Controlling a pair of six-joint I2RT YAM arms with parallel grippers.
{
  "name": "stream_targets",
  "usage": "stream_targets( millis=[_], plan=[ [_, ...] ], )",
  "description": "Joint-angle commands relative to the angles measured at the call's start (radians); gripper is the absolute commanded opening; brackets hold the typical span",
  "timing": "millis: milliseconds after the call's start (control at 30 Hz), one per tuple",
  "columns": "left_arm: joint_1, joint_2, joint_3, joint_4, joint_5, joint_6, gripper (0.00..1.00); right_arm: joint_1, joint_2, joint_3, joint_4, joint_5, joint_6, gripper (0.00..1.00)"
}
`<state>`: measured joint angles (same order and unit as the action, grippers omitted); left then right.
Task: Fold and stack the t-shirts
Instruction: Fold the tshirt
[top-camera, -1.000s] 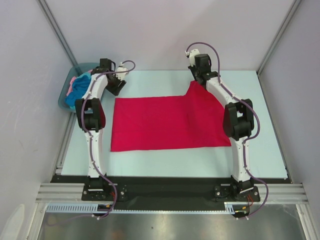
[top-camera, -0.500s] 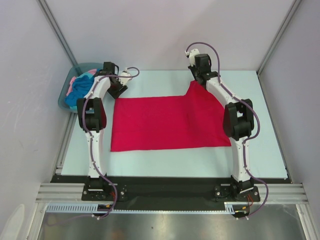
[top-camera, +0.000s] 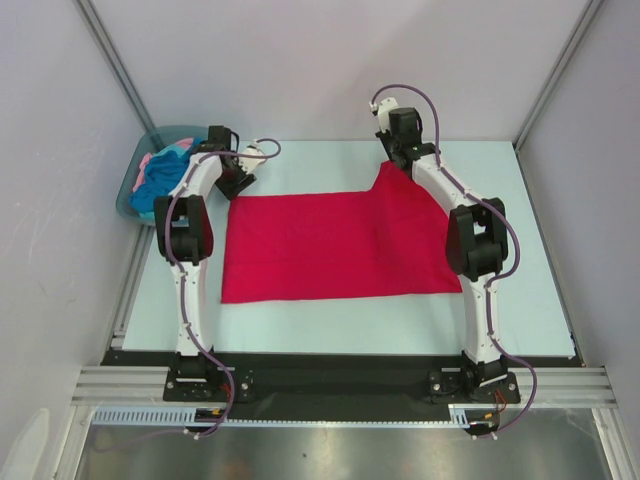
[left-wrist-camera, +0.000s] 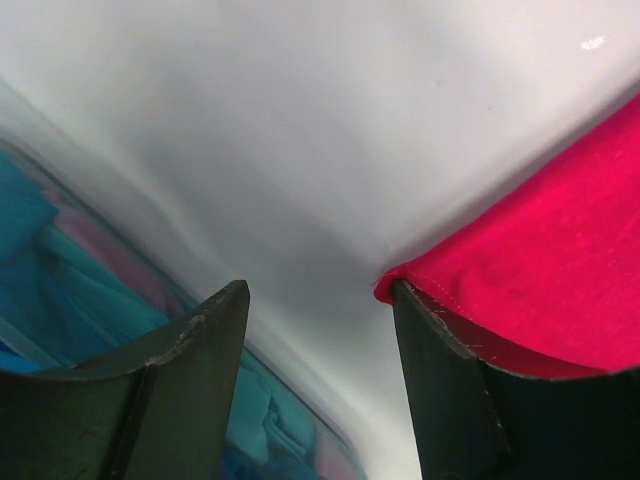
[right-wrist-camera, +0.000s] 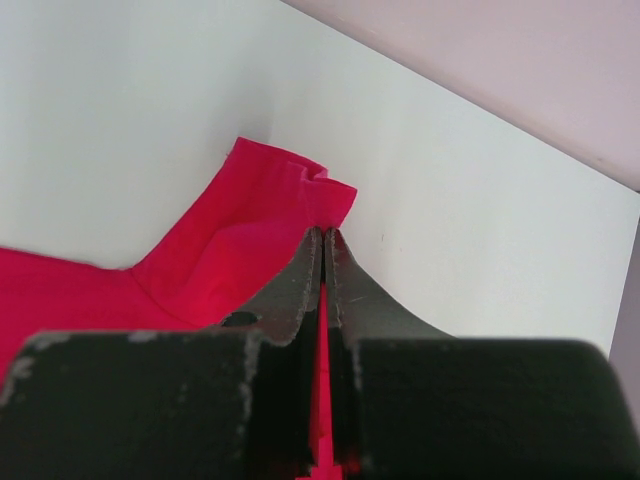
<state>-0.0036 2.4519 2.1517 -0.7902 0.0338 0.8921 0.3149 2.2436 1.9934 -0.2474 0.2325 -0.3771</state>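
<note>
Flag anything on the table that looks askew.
The crimson t-shirt lies flat except its far right corner, which juts out, bunched and pinched in the shut right hand. The open left hand sits beside the far left corner, not gripping it. Nothing looks spilled or damaged.

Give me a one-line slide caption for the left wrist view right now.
Left gripper open over the table, red t-shirt corner beside one finger, turquoise t-shirt on the other side.
</note>
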Motion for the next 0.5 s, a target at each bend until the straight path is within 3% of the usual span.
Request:
stream_targets(
  millis=[0, 467],
  plan=[
    [0.027, -0.030, -0.035, -0.064, -0.016, 0.010, 0.66, 0.010, -0.036, 0.015, 0.057, 0.022, -0.008, 0.00],
    [0.011, -0.036, -0.016, -0.130, 0.074, -0.002, 0.65, 0.013, -0.035, 0.016, 0.059, 0.022, -0.008, 0.00]
  ],
)
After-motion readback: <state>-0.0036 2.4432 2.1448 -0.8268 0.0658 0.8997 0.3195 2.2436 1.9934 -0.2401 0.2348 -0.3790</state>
